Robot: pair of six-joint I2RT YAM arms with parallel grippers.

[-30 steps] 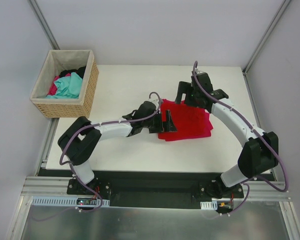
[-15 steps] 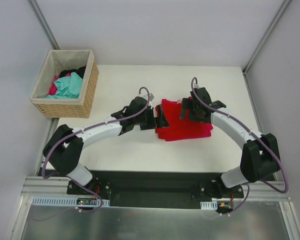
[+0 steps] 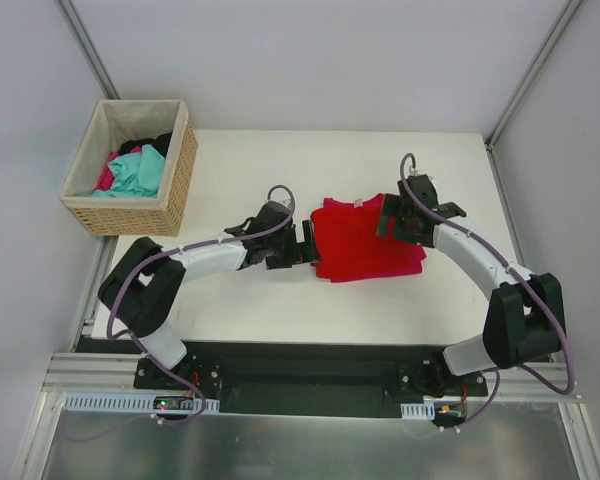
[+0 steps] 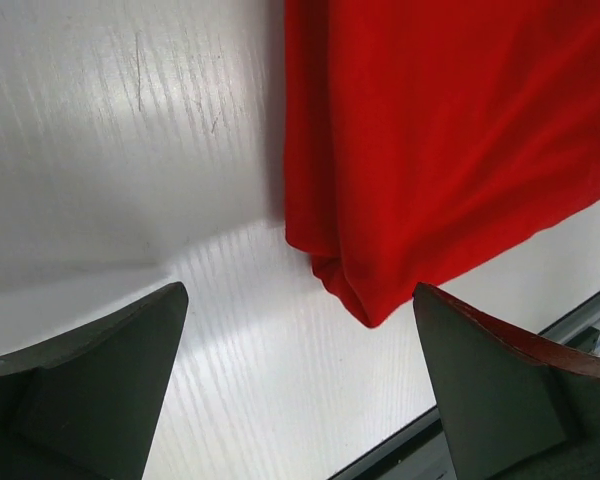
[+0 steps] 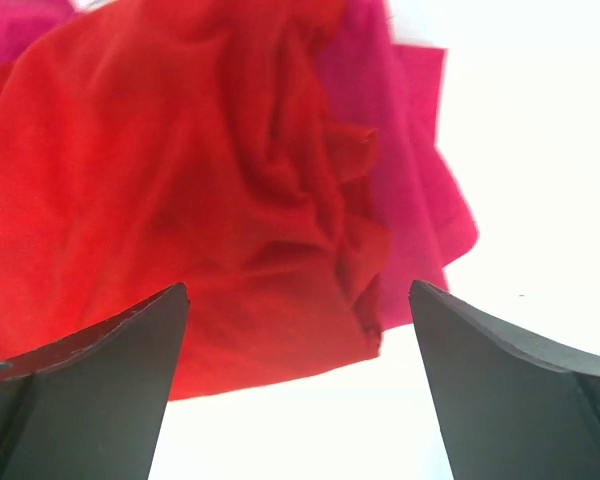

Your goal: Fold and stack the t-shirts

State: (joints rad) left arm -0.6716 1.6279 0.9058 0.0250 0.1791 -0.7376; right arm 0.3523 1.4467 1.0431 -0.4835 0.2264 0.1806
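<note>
The red t-shirt [image 3: 365,245] lies folded mid-desk [image 3: 250,170], on top of the magenta t-shirt [image 5: 420,170] (its right edge peeks out). The left claw [image 4: 298,292] gapes wide and empty just beside the red t-shirt's left edge. The right claw [image 5: 298,288], equally wide, grips nothing above its right side.

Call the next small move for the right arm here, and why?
Probably lower the right tool and smooth the bunched right edge of the red t-shirt: it lies rumpled on the magenta t-shirt, which peeks out beside it. The tool is open, holding nothing.
</note>
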